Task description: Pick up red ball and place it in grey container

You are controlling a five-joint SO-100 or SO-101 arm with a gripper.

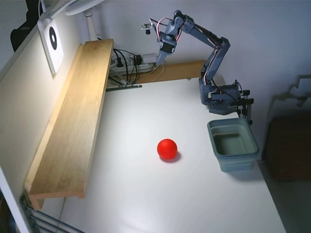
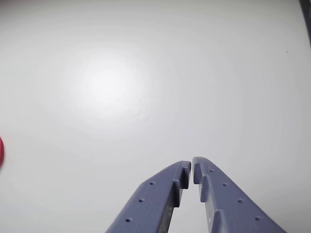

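Note:
The red ball (image 1: 167, 149) lies on the white table near its middle. In the wrist view only a sliver of the ball (image 2: 1, 151) shows at the left edge. The grey container (image 1: 233, 144) stands empty at the table's right edge, to the right of the ball. My gripper (image 1: 160, 59) hangs high above the far part of the table, well away from the ball and the container. In the wrist view the gripper (image 2: 192, 167) is shut and empty, its tips almost touching over bare table.
A long wooden shelf (image 1: 73, 121) runs along the table's left side. Cables and a power strip (image 1: 129, 63) lie at the back. The arm's base (image 1: 221, 99) is clamped at the back right, just behind the container. A lamp stand (image 1: 90, 22) rises at the back left.

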